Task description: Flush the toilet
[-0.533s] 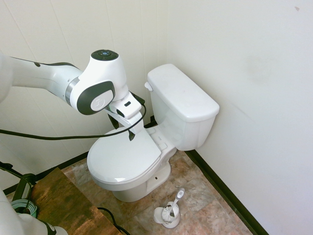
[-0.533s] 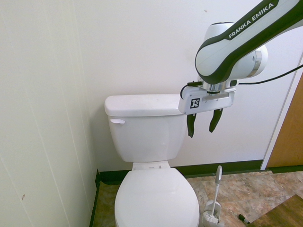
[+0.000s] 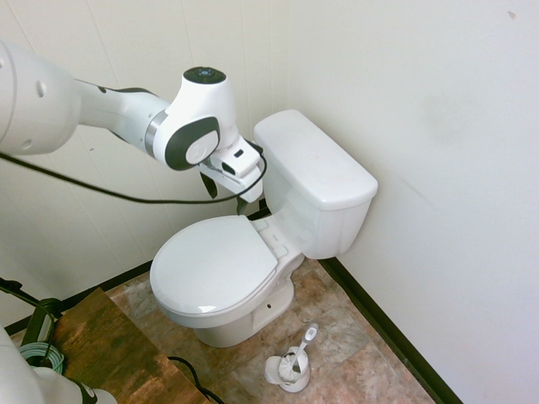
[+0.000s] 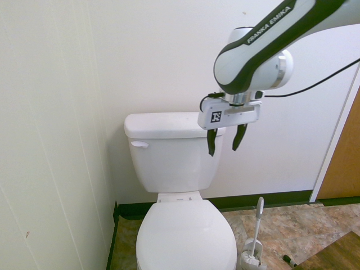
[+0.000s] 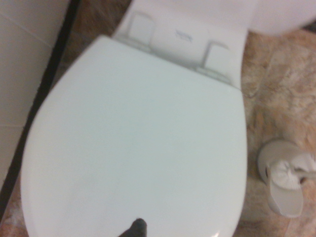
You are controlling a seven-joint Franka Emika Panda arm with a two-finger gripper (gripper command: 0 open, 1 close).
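The white toilet (image 3: 316,181) stands in the corner with its oval seat lid (image 3: 215,265) down and its boxy tank (image 4: 174,152) against the wall. The small white flush lever (image 4: 139,144) sits on the tank's front, on the side nearest the side wall. My gripper (image 4: 225,142) hangs open and empty above the back of the seat lid, in front of the tank's other end. In the first exterior view the gripper (image 3: 226,195) and wrist cover the lever. The wrist view looks straight down on the seat lid (image 5: 138,148).
A white toilet brush in its holder (image 3: 290,366) stands on the tiled floor beside the bowl, also seen as the brush holder (image 5: 286,177). Walls close in behind and beside the tank. A wooden door (image 4: 343,157) is off to one side.
The arm has carried the open gripper sideways toward the tank and slightly upward, closer to the lever's side. The fingers stay apart.
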